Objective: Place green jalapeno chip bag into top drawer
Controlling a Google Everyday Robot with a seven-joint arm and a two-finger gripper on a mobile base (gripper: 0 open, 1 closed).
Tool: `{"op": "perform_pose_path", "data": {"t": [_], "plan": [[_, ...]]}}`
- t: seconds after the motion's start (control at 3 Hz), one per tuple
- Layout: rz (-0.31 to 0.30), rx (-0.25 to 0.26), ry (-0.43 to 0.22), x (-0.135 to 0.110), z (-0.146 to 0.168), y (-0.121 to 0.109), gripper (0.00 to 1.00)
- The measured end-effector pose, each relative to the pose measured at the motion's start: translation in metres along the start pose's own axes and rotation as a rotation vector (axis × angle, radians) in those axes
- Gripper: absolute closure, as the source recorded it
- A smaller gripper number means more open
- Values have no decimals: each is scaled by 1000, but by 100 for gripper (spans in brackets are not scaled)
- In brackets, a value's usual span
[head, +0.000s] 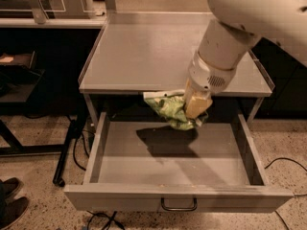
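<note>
Nearest, the top drawer (120, 195) stands pulled open, a small dark handle (178, 208) on its front wall. Over its rear floor the green jalapeno chip bag (168, 110) hangs crumpled in the air, with its shadow on the floor below. The pincer (195, 108) is clamped on the bag's right end, pointing down from the white arm (225, 47). Behind lies the grey tabletop (144, 56).

text: none legible | green jalapeno chip bag (169, 110) print: unreadable | pincer (196, 111): above top drawer (120, 196)

Grey table (153, 56) on speckled floor (33, 143), end effector (195, 110) just past its front edge
</note>
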State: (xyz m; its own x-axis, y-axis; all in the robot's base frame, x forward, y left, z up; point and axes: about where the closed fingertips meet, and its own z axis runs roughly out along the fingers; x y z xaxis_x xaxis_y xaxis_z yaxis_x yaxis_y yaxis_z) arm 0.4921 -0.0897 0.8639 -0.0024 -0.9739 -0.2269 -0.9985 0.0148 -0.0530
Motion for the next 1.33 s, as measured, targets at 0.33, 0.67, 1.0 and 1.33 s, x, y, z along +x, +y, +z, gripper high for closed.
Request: {"op": "perform_pose_path", "data": {"t": [0.33, 0.67, 1.0, 1.33], "plan": [[51, -79, -24, 25, 35, 40, 100], [77, -126, -59, 50, 86, 56, 100], [80, -133, -71, 64, 116, 50, 100], [70, -130, -76, 70, 139, 35, 100]]}}
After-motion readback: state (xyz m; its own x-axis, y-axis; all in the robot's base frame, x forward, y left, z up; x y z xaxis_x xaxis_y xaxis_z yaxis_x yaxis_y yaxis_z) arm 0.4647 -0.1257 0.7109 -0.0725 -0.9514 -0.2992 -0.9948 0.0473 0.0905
